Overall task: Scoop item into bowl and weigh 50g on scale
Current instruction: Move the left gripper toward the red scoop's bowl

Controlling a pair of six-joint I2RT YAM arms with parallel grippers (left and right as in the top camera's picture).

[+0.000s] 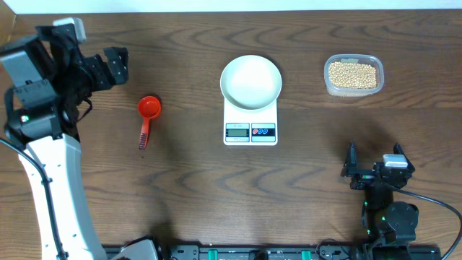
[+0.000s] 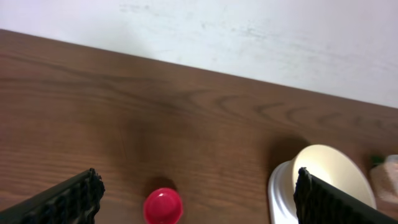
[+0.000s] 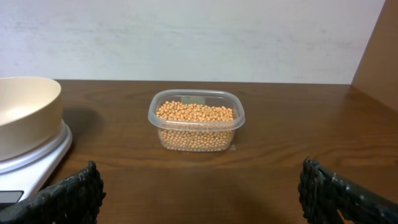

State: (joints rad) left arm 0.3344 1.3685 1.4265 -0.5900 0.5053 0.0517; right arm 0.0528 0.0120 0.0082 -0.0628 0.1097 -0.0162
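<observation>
Both jaws stand wide open, empty. We find the beans [image 1: 352,74] in a tub [image 3: 196,127], well right of the bowl [image 1: 250,81] on the scale [image 1: 250,130], whose display is too small to read.

We find no writing that we can read anywhere. The scale [image 1: 250,130] has a grey display [image 1: 237,131] on its front, but any digits there are too small for us to make out, and the marks on the red and blue buttons [image 1: 264,131] beside it are just as unclear. We see a small pale patch [image 3: 193,99] on the far wall of the clear tub [image 3: 152,116], too blurred to read.
</observation>
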